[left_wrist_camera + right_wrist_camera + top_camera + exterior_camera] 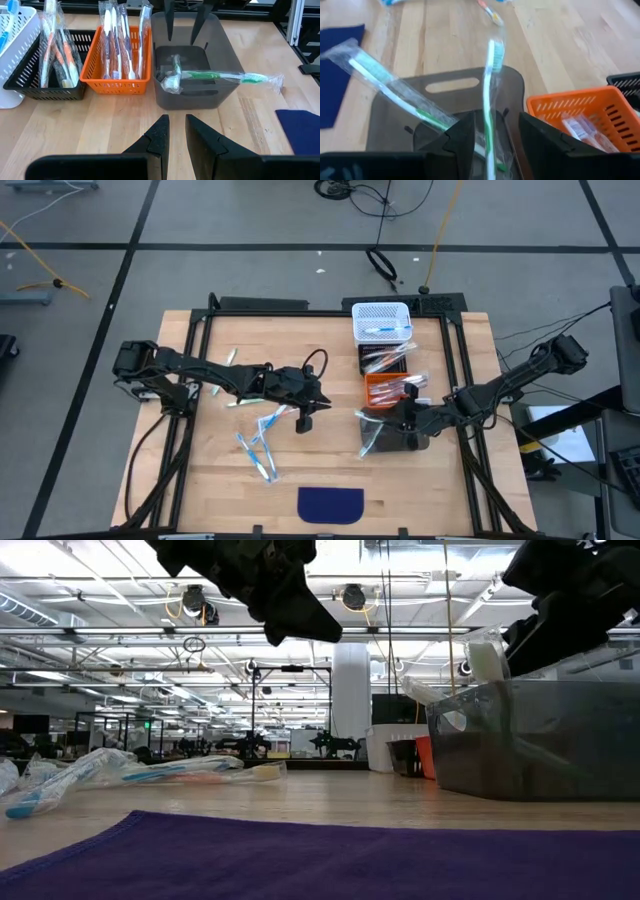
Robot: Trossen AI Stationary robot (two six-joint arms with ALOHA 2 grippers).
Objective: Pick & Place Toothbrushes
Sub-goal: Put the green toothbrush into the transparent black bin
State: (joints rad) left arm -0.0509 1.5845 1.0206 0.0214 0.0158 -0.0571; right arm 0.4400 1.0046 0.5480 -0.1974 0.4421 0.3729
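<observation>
Right gripper (490,137) poised over the smoky translucent grey plastic bin (392,442) at the near end of the bin row, dark fingers spread apart; between them a green-handled toothbrush in a shiny clear wrapper (490,100), standing nearly upright with its head above the bin rim; hard to tell whether the fingers touch the wrapper, apparently not gripping. Beside it, a second wrapped green toothbrush (395,97) lying aslant in the same bin, one end sticking out past the rim.

Left gripper (175,132) hanging above bare wooden tabletop (330,450) near the table's middle, fingers set close with a narrow gap between them, nothing held.

Farther out along the row: an orange slotted plastic basket (117,82) holding several wrapped toothbrushes with white and purple handles; then a black slotted basket (30,82) with orange-red ones; then a white mesh basket (381,320) at the far end with a blue one inside.

Sorting looks well along but unfinished: a small scatter of wrapped blue and white toothbrushes (260,445) left on the wood, just beside the left gripper, plus another loose pair (235,385) under the left arm. Dark blue cloth mat (331,503) at the table's near edge, bare.
</observation>
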